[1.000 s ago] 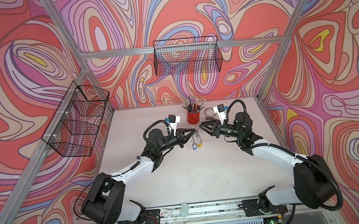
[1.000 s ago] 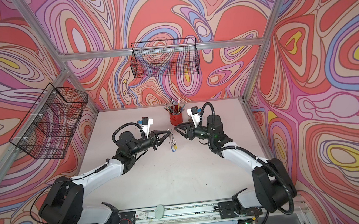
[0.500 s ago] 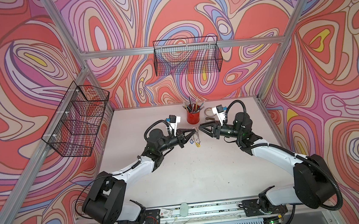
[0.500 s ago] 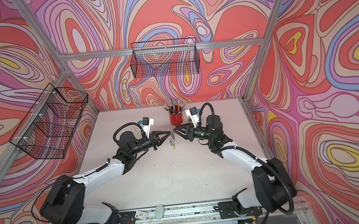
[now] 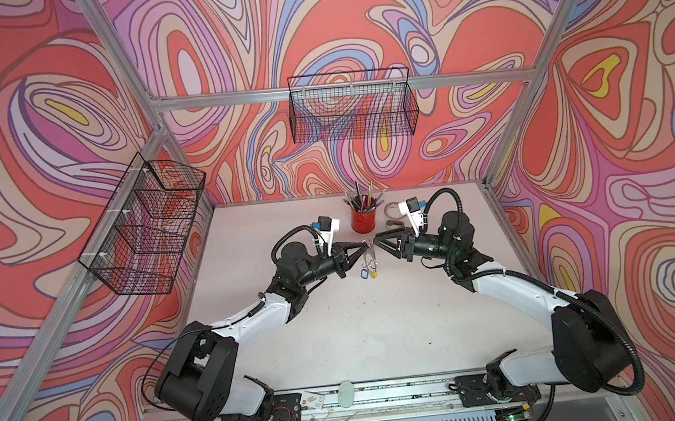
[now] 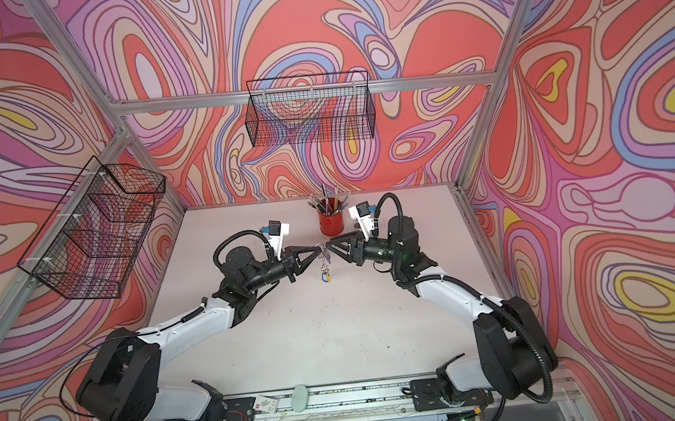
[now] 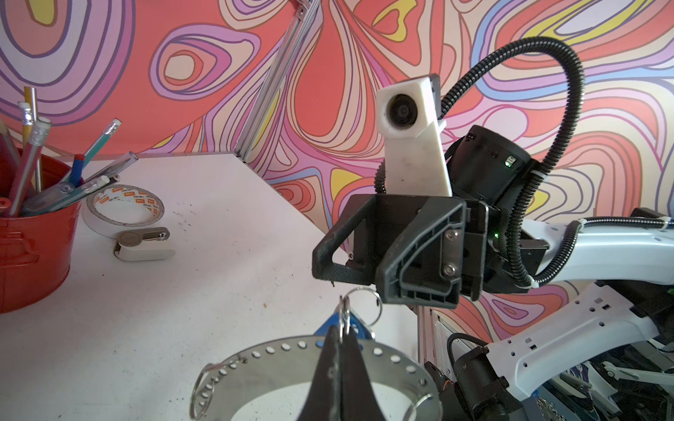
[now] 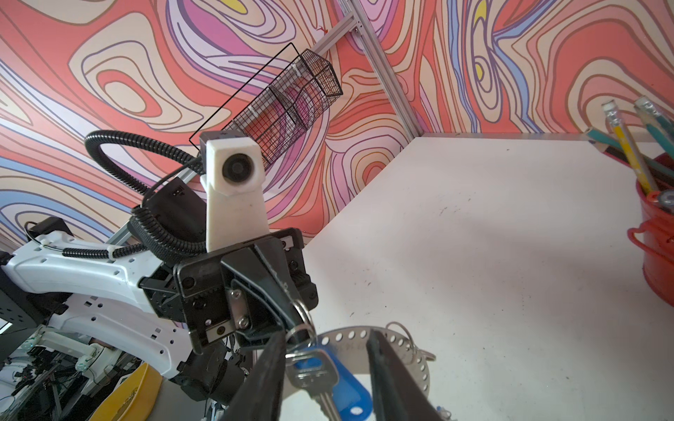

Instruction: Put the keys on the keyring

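1. Compared with a second ago, the right gripper [image 5: 377, 244] has moved only very slightly toward the left gripper [image 5: 362, 246]. Then a slightly wider gap lay between their tips. Now the tips almost meet in both top views. The left arm sits about where it was.
2. The left gripper is still clamped tight, its two fingers pressed flat together on the split ring [image 8: 301, 317] of a key [image 8: 310, 373]. The band of the keyring [image 7: 284, 351] passes right behind those fingertips, and whether it is pinched too cannot be told.
3. The right gripper is partly open. Its fingers [image 8: 268, 379] stand on either side of the key and its blue tag [image 8: 348, 395], with space left on the tag's side. It grips nothing.
4. The keyring is a perforated silver hoop with a yellow tag hanging from it. It hangs in the air below the left gripper's tips, above the table [image 5: 358, 326] and just in front of the red cup [image 5: 364, 222] of pencils. Its open face is turned toward the left wrist camera, so the table shows through it.
5. The key's long axis runs up and down: the head is up at the split ring and the blade points down toward the table. The blue tag hangs alongside it.
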You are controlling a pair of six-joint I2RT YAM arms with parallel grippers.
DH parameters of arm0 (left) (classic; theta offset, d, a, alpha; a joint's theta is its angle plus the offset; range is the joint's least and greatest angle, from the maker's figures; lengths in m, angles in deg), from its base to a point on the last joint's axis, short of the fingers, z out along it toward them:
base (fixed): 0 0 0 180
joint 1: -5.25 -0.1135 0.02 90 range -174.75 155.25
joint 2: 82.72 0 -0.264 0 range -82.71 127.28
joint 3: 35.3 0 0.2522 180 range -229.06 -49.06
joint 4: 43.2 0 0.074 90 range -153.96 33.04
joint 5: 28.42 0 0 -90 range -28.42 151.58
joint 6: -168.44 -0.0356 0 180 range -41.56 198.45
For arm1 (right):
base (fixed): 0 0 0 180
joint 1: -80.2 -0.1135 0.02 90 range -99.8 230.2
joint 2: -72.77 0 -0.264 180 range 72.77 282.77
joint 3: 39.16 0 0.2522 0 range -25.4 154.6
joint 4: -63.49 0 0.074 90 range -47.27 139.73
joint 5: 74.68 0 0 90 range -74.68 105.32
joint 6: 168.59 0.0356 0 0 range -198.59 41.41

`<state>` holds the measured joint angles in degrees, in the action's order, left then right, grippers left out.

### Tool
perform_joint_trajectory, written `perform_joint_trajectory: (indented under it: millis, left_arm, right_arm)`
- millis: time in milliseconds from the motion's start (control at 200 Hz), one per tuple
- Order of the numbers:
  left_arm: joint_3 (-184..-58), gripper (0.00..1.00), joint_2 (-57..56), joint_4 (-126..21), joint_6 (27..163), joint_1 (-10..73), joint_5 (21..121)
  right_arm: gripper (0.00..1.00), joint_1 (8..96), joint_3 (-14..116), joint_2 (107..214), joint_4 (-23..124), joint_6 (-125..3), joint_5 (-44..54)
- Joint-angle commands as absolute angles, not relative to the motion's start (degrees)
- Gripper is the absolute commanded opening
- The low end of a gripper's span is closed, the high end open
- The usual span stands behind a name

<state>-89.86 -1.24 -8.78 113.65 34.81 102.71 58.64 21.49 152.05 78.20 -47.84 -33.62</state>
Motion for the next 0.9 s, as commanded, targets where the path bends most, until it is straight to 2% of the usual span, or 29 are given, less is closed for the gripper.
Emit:
perform_joint_trajectory:
  millis: [0, 230, 586, 896]
  left_arm:
    - [-90.9, 0.0, -1.6, -7.6, 113.1, 34.6, 103.3]
    - [-90.7, 0.0, -1.6, -7.6, 113.0, 34.7, 103.2]
    - [-90.7, 0.0, -1.7, -9.0, 112.0, 34.8, 102.9]
    - [-90.5, 0.0, -1.8, -7.3, 112.3, 34.7, 103.1]
  right_arm:
    - [0.41, 58.3, 22.7, 150.9, 77.3, -47.8, -32.9]
    - [0.41, 58.3, 23.6, 151.0, 75.8, -47.5, -32.8]
    - [0.46, 58.3, 24.5, 148.1, 75.7, -46.1, -31.5]
    - [0.38, 57.4, 25.6, 151.6, 70.8, -48.8, -31.0]
